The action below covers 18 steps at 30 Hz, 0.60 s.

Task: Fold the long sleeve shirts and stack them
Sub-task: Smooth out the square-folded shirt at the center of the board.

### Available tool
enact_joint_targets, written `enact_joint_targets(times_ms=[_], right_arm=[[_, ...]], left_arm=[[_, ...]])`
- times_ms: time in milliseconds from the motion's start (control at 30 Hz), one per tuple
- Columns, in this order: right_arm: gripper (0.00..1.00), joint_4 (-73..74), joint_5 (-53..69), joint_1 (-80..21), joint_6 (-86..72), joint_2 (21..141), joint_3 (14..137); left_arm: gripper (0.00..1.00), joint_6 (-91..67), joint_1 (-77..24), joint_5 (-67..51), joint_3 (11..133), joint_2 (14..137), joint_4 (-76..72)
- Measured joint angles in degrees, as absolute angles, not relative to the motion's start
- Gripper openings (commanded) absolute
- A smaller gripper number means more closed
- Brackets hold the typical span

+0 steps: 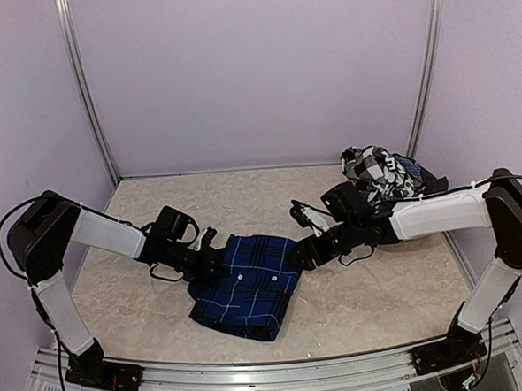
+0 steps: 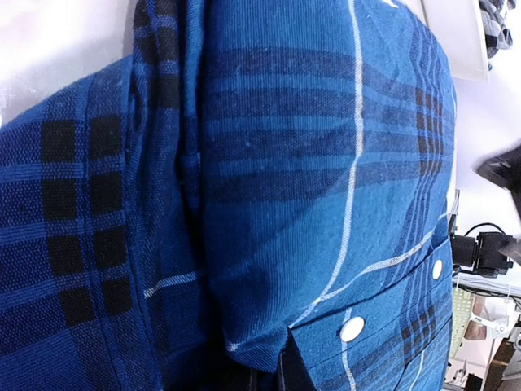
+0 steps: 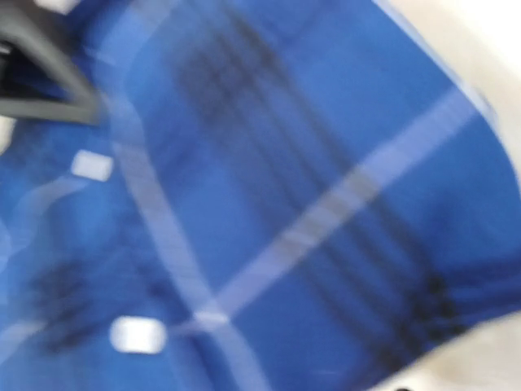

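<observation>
Beige marbled tabletop (image 1: 364, 287); lilac walls (image 1: 253, 72); metal rail (image 1: 281, 371) along near edge.

A pale, marbled table (image 1: 355, 287) is seen carrying several garments. A folded blue plaid shirt (image 1: 249, 289) is laid flat on it near the front middle. A black-and-white checked shirt (image 1: 379, 170) is heaped, crumpled, in the far right corner.

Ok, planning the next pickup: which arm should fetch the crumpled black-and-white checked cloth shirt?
Probably right: the black-and-white checked shirt lies bunched at the far right, just behind the right gripper. The left gripper sits shut at the left edge of the royal blue plaid shirt, farther off.
</observation>
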<state>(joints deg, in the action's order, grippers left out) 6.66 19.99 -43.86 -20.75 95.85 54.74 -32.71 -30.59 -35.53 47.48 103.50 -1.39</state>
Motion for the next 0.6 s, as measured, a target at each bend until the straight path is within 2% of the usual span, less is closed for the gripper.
enact_joint_targets(times_ms=[133,333,500,600], right_arm=[[0.56,5.23,19.9,-47.97,-20.97,91.44,54.74],[0.46,4.71,18.98,-55.66,-21.08,93.47,54.57],[0.43,3.77,17.87,-59.9,-20.93,98.7,54.52],[0.44,2.66,17.06,-60.77,-20.91,102.76,54.54]], left_arm=[[0.0,-32.67,-30.59,-35.51,47.48,103.44,-1.26],[0.0,-32.64,-30.59,-35.55,47.48,103.44,-1.23],[0.0,-32.53,-30.59,-35.55,47.53,103.44,-1.15],[0.0,-32.49,-30.57,-35.55,47.53,103.44,-0.89]])
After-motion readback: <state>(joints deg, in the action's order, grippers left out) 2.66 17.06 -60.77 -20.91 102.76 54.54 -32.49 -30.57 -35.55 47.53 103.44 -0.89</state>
